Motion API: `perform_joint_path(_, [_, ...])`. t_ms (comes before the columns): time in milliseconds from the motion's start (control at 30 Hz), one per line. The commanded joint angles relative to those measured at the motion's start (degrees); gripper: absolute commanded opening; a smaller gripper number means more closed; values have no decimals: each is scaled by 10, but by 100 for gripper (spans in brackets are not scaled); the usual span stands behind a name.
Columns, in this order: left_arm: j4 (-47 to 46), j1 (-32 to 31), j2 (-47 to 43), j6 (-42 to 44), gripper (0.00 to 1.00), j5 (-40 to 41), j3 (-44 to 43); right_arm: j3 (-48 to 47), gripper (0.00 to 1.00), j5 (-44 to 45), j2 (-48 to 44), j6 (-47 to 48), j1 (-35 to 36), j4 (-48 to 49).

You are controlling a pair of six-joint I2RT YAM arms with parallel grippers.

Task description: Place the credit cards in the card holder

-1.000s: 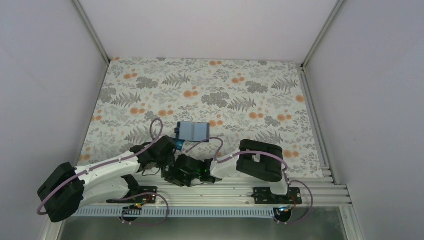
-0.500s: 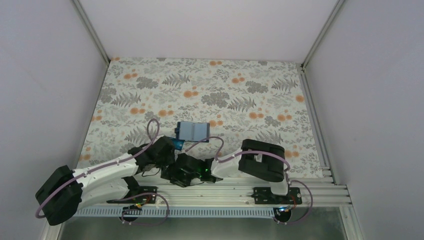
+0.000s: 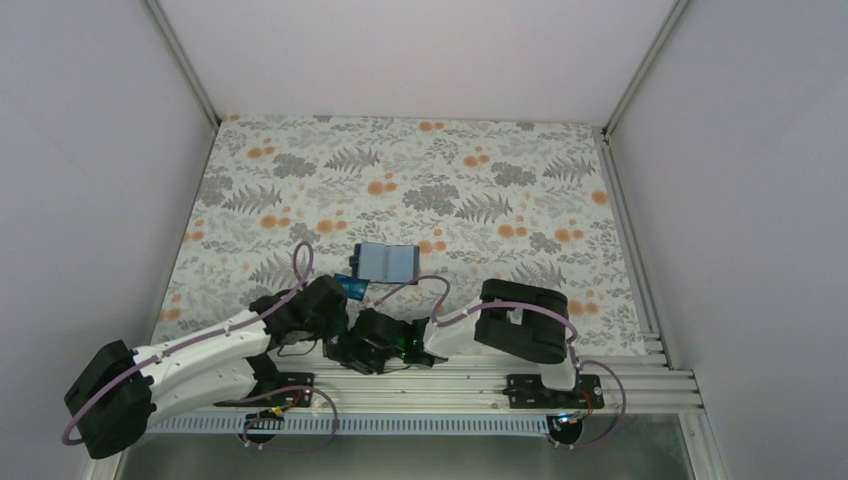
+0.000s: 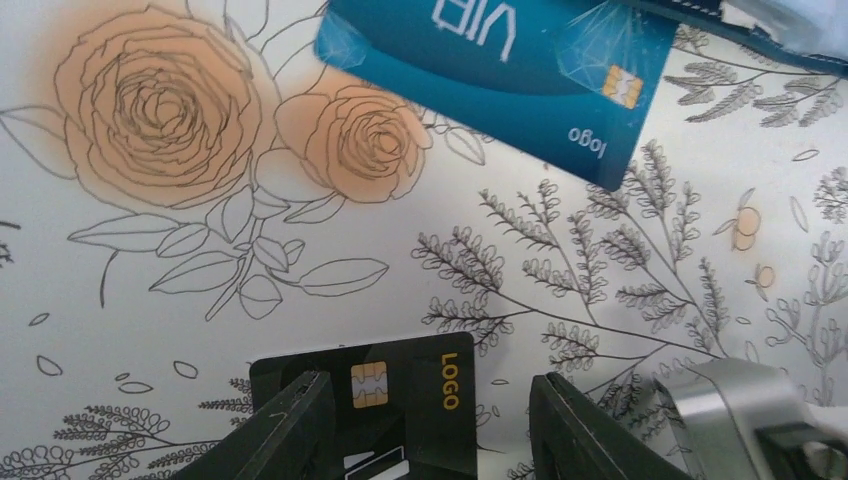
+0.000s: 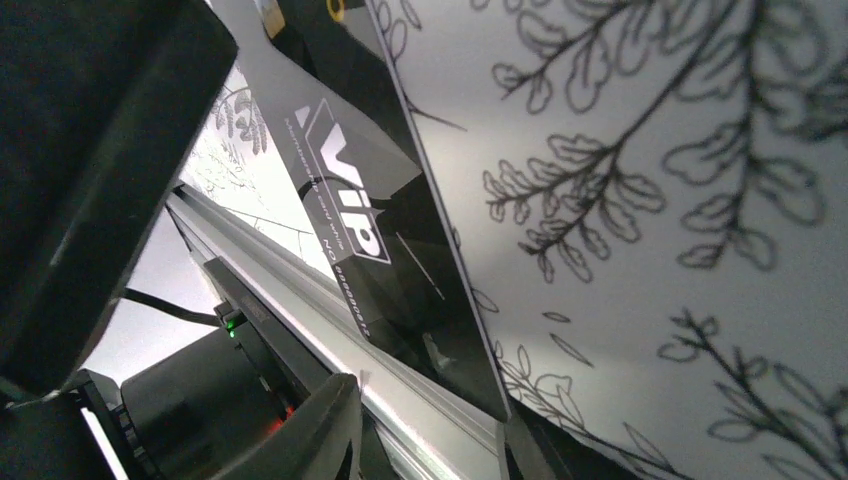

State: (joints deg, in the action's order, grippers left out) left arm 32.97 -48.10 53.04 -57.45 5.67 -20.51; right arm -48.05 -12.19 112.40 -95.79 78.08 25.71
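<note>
Two arms crouch low together; left tool (image 4: 432,440) spread astride black card (image 4: 400,395); right tool (image 3: 354,349), grip unclear.

The overhead view has soft, even light from above. The counter (image 3: 450,160) shows no hard shadows or glare, only faint shade along its near edge. The left wrist view is bright and sharp, and the teal card (image 4: 480,70) is crisp. The right wrist view is dim at its left side, the counter's print is blurred, and the black card (image 5: 400,260) carries a grey sheen.

Teal card (image 4: 480,70) cropped at top edge
</note>
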Motion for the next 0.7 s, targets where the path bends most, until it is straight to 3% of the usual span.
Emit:
perform_joint_path(0, [32,-4,9,18,50,-27,-22,16,40,6,5,-7,-1,-46])
perform_joint_path(100, [44,-3,9,22,50,-8,-41,29,46,2,5,-15,-2,-27])
perform_joint_path(300, [55,8,59,41,50,29,-88,32,48,-3,13,-17,-4,-10])
perform_joint_path(667, [-20,100,138,111,50,-33,-67,30,49,-4,28,-21,-13,0])
